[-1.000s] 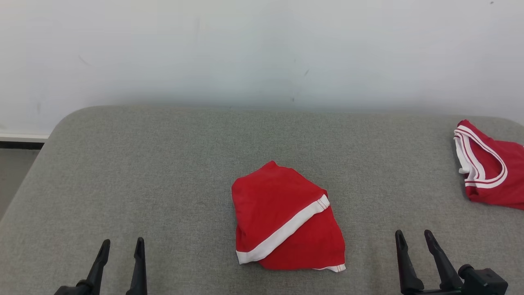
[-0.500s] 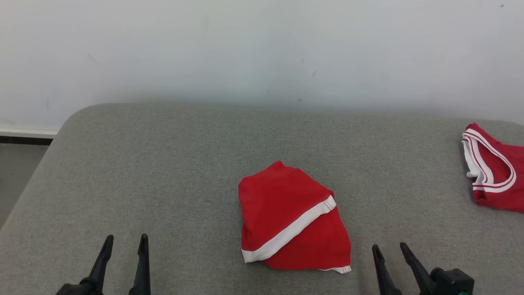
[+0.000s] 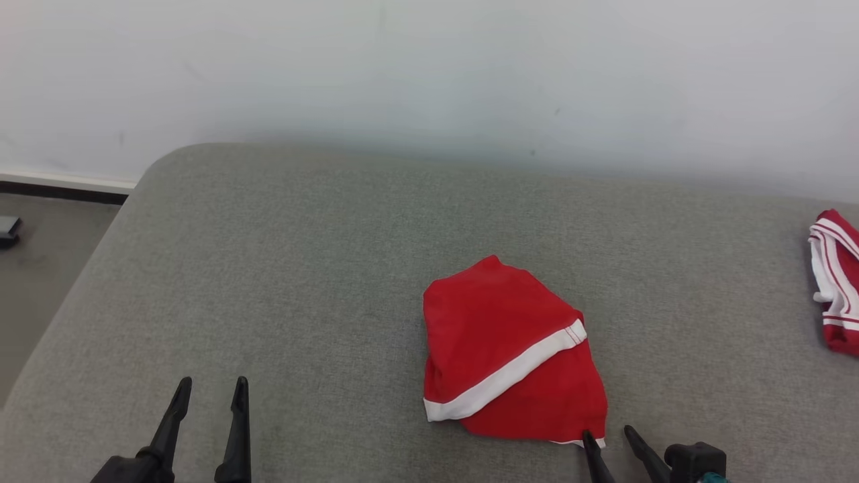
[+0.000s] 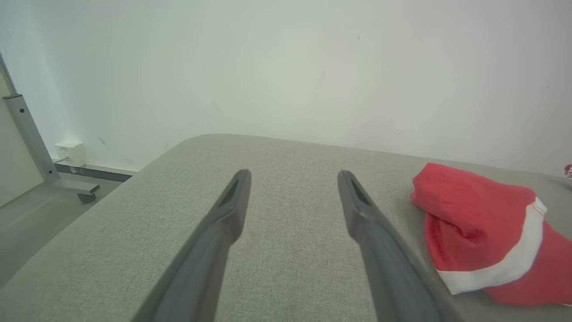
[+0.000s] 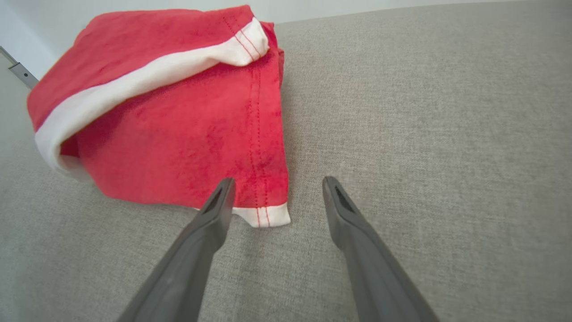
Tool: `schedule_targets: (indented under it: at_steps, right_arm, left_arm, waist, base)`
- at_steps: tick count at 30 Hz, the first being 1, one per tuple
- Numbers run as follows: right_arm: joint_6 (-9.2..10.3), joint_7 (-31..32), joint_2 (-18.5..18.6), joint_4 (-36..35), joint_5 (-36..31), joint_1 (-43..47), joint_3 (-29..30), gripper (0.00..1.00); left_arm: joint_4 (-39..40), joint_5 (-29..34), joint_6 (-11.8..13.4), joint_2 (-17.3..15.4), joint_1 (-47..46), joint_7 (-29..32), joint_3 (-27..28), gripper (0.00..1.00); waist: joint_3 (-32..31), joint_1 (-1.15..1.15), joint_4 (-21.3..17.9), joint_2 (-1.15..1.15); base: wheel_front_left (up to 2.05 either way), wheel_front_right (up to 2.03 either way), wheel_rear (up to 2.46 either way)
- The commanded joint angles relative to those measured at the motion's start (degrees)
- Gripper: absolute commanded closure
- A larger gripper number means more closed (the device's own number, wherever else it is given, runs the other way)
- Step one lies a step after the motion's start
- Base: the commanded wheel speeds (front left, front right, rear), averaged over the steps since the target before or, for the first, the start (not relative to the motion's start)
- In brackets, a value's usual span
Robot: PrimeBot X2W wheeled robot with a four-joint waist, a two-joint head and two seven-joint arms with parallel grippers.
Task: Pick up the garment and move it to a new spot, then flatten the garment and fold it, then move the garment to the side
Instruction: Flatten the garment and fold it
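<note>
My right gripper (image 5: 278,180), fingers spread and empty, hangs at the near corner of the folded red garment (image 3: 503,349) lying mid-way across the grey cushion (image 3: 282,255); whether it touches the hem, I cannot tell. My left gripper (image 3: 213,381), likewise spread, sits well apart.

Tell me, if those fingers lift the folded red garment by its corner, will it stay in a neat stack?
The red garment sags in soft, rumpled layers, so it would likely droop and unfold when lifted by the white-trimmed corner. It looks thin and light. Pushed, it would probably bunch up on the textured grey cushion rather than slide.
</note>
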State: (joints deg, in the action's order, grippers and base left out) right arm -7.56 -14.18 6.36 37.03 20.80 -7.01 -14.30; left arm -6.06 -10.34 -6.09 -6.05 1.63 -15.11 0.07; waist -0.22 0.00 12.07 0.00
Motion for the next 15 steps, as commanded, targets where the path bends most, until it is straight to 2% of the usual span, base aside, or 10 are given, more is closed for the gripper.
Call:
schedule_targets:
  at_steps: [1,4,5,6,7,10,15]
  right_arm:
    - [0.17,-0.47,-0.27,1.29,0.48,-0.88,-0.27,0.0]
    - [0.17,-0.62,-0.64,5.23,1.53,-2.65,-1.15,0.0]
    - [0.17,-0.59,-0.77,6.53,2.12,-3.32,-1.52,0.21]
    - [0.17,-0.69,-0.84,7.56,2.62,-3.85,-1.85,0.8]
    - [0.17,-0.77,-0.96,8.39,3.24,-4.23,-2.04,1.0]
    - [0.17,-1.01,-0.53,8.93,4.45,-5.6,-2.09,1.0]
    - [0.17,-1.02,2.29,4.16,4.39,-5.68,1.27,1.0]
  left_arm:
    - [-0.18,-0.01,-0.16,-0.08,-0.58,-0.03,0.08,0.0]
    - [-0.41,0.14,-0.31,-0.09,-0.91,-0.03,-0.07,0.0]
    - [-0.47,0.16,-0.31,-0.15,-0.91,-0.03,-0.05,0.0]
    - [-0.53,0.22,-0.28,-0.19,-1.0,-0.03,-0.09,0.0]
    - [-0.56,0.29,-0.3,-0.29,-1.0,-0.03,-0.03,0.0]
    - [-0.47,0.22,-0.22,-0.49,-0.91,-0.03,0.39,0.0]
    - [-0.53,0.22,-0.05,-0.28,-0.04,-0.03,0.85,0.0]
  waist:
    - [0.65,0.0,0.81,0.0]
    - [0.93,0.0,1.57,0.0]
    - [0.99,0.0,1.7,0.0]
    - [1.01,0.0,1.88,0.0]
    - [0.98,0.0,1.97,0.0]
    - [0.94,0.0,1.73,0.0]
    - [0.5,0.0,0.17,0.0]
  base:
    - [0.0,0.0,0.0]
    - [0.0,0.0,0.0]
    - [0.0,0.0,0.0]
    - [0.0,0.0,0.0]
    - [0.0,0.0,0.0]
    - [0.0,0.0,0.0]
    - [0.0,0.0,0.0]
